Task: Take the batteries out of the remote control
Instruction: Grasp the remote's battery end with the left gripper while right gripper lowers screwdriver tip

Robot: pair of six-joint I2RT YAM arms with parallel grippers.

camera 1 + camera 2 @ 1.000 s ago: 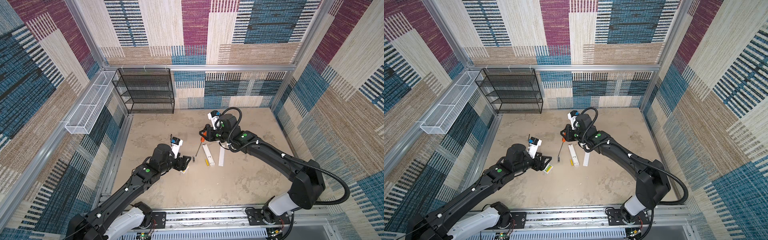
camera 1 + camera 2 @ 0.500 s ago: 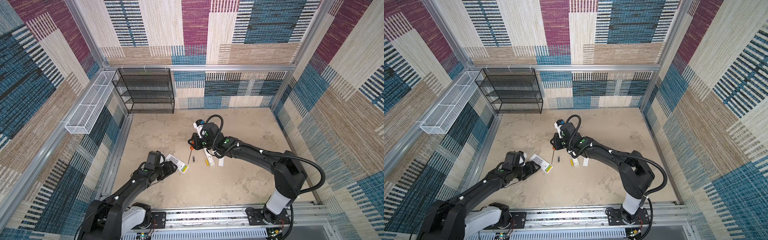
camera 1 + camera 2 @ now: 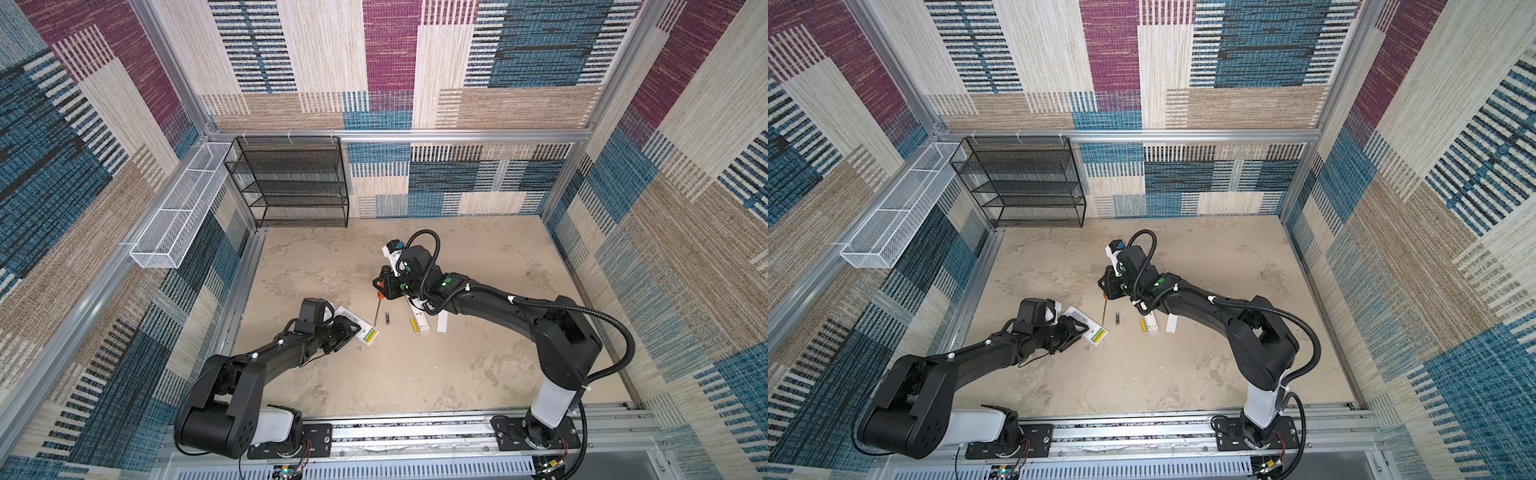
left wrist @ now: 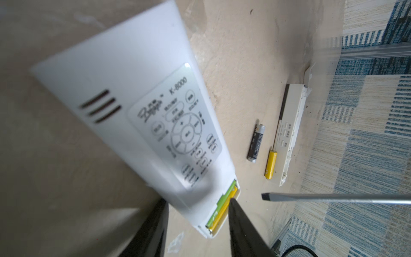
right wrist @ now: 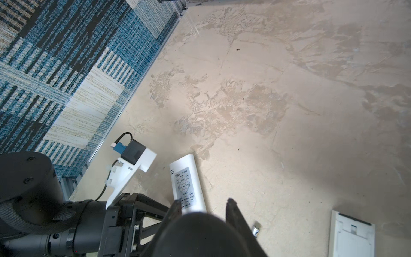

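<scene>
1. In both top views, a dark battery (image 3: 387,318) and a yellow battery (image 3: 413,324) lie loose on the table (image 3: 415,374), just beside a slim remote (image 3: 419,318). The wider remote (image 3: 353,322) lies at the left gripper (image 3: 349,328), with two seated batteries (image 3: 369,336) showing in its open bay. So the job looks about half done, with those two left. The right gripper (image 3: 381,289) clamps the screwdriver (image 3: 377,309). Its handle is mostly hidden.
2. In the left wrist view, the left gripper (image 4: 198,200) straddles the remote's (image 4: 144,100) bay end. One finger lies over the seated batteries (image 4: 220,207) and the other at the remote's edge. I cannot tell whether they pinch. The screwdriver (image 4: 333,198) tip hangs near, and its handle is cut off.
3. In the right wrist view, the right gripper (image 5: 203,203) hides the bay. A dark blur between its fingers is probably the handle. Only one end of the dark battery (image 5: 256,230) shows.
</scene>
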